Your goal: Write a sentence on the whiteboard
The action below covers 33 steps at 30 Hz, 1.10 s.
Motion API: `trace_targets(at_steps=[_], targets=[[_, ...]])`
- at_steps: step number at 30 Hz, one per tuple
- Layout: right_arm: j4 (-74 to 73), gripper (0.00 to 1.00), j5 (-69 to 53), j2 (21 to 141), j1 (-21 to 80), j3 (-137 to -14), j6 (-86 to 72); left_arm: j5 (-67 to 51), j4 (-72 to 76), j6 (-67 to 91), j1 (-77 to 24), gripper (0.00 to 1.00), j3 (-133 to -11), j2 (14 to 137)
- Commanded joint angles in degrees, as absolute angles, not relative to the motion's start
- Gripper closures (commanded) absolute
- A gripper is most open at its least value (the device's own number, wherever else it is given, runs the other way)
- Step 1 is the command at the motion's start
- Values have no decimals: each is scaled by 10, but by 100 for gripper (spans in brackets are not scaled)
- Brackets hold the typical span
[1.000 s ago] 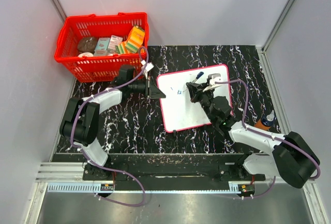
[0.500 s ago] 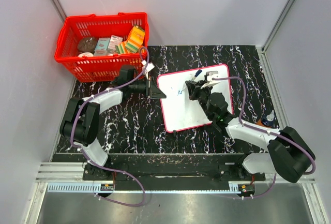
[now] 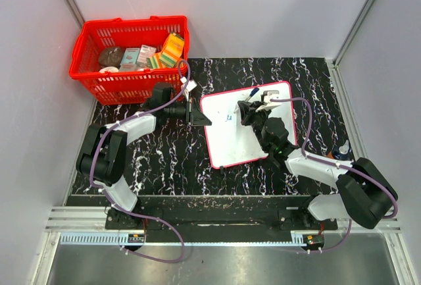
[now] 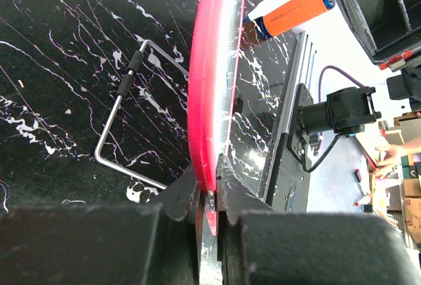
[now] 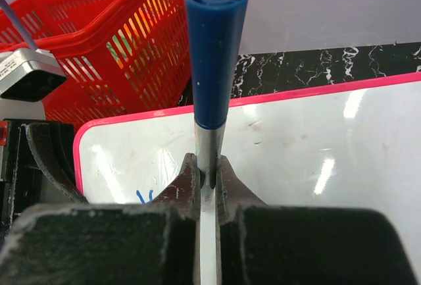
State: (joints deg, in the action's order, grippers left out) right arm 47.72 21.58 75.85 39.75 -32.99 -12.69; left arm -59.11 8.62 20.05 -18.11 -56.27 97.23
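Basket (image 3: 128, 58): red, far-left corner of the counter (image 3: 164, 166), packets inside.
Left tool (image 4: 209, 189): pinching the red left rim of the whiteboard (image 3: 230, 143).
Whiteboard: mid-counter, between both tools, skewed.
Sentence (image 3: 229, 118): few small blue strokes, upper left of board, unreadable.
Right tool (image 5: 208, 174): pinching a blue-ended marker (image 5: 214, 54), over the board.

Left arm (image 3: 128, 127) bends up from the near edge and reaches toward mid-table, left gripper (image 4: 209, 189) clamped on the whiteboard's (image 4: 212, 87) red rim. Right arm (image 3: 316, 166) stretches from the near-right corner, right gripper (image 5: 207, 174) pinching a blue marker (image 5: 216, 48).
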Motion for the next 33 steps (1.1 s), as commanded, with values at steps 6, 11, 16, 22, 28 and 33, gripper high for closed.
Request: trace_targets(at_steps=[6, 11, 16, 22, 28, 33], targets=[[506, 100, 222, 766, 394, -339, -123, -533, 44, 109, -202, 100, -557, 984], [505, 100, 216, 769, 394, -322, -135, -533, 44, 109, -202, 100, -558, 984], [507, 100, 207, 772, 394, -312, -141, -533, 43, 109, -202, 100, -558, 985], [512, 100, 197, 773, 395, -312, -143, -533, 43, 109, -202, 100, -558, 985], [526, 100, 196, 742, 394, -309, -141, -532, 40, 108, -202, 100, -558, 985], [519, 100, 210, 693, 394, -307, -125, -532, 40, 107, -203, 100, -557, 984]])
